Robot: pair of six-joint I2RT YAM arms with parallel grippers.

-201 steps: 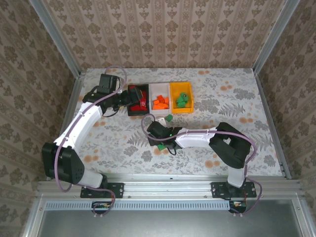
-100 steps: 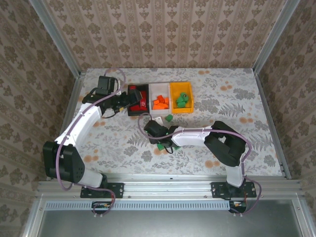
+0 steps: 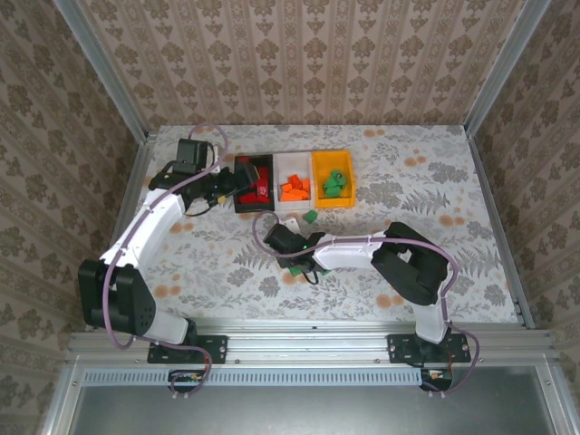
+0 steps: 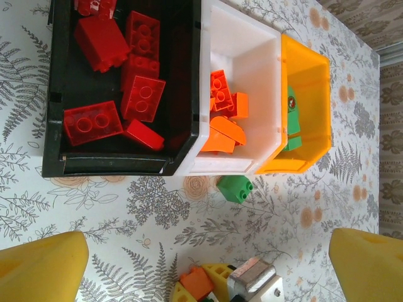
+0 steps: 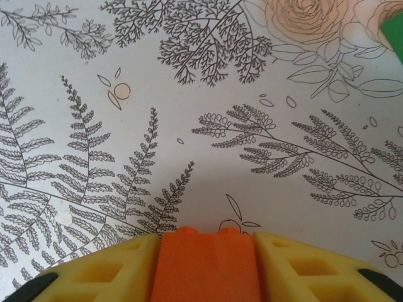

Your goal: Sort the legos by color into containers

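- The right gripper (image 5: 208,248) is pinching an orange lego (image 5: 208,272) near the white bin (image 4: 249,56), on its near side.
- The left gripper (image 3: 225,188) is hovering with its jaws spread wide, left of that bin.
- A green lego (image 4: 236,189) is lying just before it.

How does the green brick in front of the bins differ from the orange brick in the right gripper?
Colour: the green brick is green, the orange brick orange. State: the green brick lies free on the table; the orange brick is clamped in the right gripper. Place: the green brick is nearer the white bin than the orange brick. Both are outside the bins.
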